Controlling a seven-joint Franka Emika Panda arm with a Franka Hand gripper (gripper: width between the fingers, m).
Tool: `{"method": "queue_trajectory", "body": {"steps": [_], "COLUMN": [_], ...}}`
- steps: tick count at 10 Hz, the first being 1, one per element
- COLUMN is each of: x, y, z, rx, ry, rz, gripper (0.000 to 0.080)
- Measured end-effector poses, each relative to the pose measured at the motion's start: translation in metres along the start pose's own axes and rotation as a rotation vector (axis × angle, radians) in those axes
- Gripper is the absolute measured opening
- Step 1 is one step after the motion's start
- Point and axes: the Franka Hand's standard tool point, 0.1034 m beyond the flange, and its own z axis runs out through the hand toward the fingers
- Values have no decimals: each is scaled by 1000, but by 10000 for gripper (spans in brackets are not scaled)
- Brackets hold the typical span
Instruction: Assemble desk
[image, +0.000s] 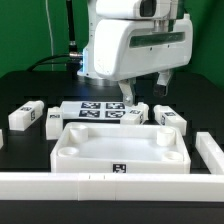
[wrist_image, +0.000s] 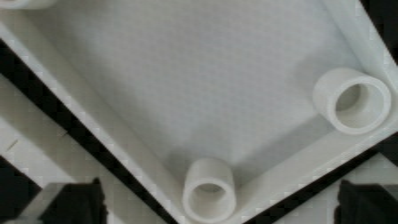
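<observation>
My end effector hangs open and empty above the near right corner of the desk slab. It lies rim-up on the worktop, long axis across the exterior view.

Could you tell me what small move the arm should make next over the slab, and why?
Probably lower the gripper straight down: its jaws stand open and empty above the desk slab's rim, whose corner lies between them in the wrist view. Its sockets are empty, so nothing is fitted yet.
</observation>
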Motion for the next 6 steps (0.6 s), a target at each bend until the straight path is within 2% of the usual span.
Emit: {"method": "queue_trajectory", "body": {"steps": [5,6], "x": [0,0], "y": [0,0], "z": [0,1], "rx": [1,-9], "ry": [0,13], "rz": [1,-42], "gripper": [649,649]}}
